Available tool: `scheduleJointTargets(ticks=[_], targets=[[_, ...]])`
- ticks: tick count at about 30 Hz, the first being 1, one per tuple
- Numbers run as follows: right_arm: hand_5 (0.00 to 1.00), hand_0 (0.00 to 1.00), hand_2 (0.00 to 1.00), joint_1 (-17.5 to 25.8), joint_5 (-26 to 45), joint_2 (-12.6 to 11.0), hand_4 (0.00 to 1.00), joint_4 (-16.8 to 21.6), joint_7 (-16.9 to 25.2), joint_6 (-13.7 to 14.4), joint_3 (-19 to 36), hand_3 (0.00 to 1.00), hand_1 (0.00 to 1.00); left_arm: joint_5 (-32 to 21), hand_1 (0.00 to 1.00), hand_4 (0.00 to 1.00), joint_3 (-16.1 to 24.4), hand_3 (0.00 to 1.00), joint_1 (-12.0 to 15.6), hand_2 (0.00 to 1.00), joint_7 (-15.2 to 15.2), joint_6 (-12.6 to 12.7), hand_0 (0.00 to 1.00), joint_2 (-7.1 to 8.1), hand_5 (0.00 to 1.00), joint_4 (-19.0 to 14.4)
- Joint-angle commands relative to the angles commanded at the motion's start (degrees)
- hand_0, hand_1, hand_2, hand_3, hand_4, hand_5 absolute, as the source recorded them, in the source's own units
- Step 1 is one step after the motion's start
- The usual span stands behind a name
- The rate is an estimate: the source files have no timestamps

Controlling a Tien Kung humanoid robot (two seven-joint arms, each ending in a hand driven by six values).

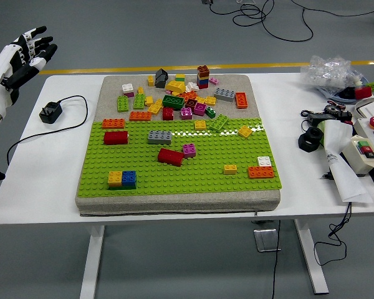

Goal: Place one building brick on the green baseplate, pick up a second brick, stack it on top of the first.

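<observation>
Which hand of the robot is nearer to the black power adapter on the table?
Left. The left hand is raised with fingers spread, up and left of the black power adapter, not touching it. The right hand is not in view.
</observation>
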State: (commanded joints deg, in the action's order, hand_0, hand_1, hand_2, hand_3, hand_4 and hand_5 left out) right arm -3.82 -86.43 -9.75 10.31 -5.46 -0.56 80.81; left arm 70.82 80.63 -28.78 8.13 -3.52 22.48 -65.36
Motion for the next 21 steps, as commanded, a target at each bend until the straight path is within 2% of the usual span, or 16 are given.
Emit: scheduleJointTargets(ticks=[3, 4, 9, 10, 16, 17, 21], targets=[[0.701, 0.766, 0.777, 0.00, -0.01, 0.01, 0.969, 0.00, -0.03, -0.03, 0.08, 0.795, 0.717, 0.09, 0.898, 0.855, 0.08, 0.928, -0.12, 0.879, 0.11, 0.05, 0.977, 0.00, 0.493, -0.07], [0.701, 0.765, 0.777, 0.01, 0.00, 0.01, 0.970, 0.00, -0.04, -0.03, 0.09, 0.795, 0.717, 0.10, 0.848, 0.864, 0.10, 0.921, -0.14, 0.865, 0.13, 0.06, 0.886, 0.01, 0.404, -0.08], [0.701, 0.765, 0.777, -0.08, 0.09, -0.02, 0.970, 0.00, -0.04, -0.01, 0.15, 0.795, 0.717, 0.01, 0.848, 0.864, 0.21, 0.921, -0.27, 0.865, 0.33, 0.10, 0.886, 0.01, 0.404, -0.13], [0.702, 0.765, 0.776, -0.10, 0.14, -0.03, 0.969, 0.00, -0.02, -0.01, 0.14, 0.794, 0.717, -0.09, 0.843, 0.843, 0.23, 0.919, -0.29, 0.882, 0.42, 0.17, 0.840, 0.01, 0.308, -0.12], [0.702, 0.765, 0.776, -0.05, 0.24, -0.01, 0.969, 0.00, -0.01, -0.05, 0.16, 0.794, 0.717, -0.61, 0.843, 0.843, 0.31, 0.919, -0.37, 0.882, 0.80, 0.14, 0.840, 0.01, 0.308, -0.04], [0.701, 0.766, 0.776, -0.04, 0.25, -0.01, 0.969, 0.00, 0.00, -0.06, 0.15, 0.792, 0.718, -0.66, 0.867, 0.810, 0.31, 0.932, -0.37, 0.904, 0.83, 0.12, 0.807, 0.01, 0.192, -0.03], [0.701, 0.766, 0.776, -0.02, 0.33, -0.02, 0.969, 0.00, 0.01, -0.11, 0.14, 0.792, 0.718, -0.73, 0.867, 0.810, 0.30, 0.932, -0.40, 0.904, 0.92, -0.29, 0.807, -0.01, 0.192, 0.04]])
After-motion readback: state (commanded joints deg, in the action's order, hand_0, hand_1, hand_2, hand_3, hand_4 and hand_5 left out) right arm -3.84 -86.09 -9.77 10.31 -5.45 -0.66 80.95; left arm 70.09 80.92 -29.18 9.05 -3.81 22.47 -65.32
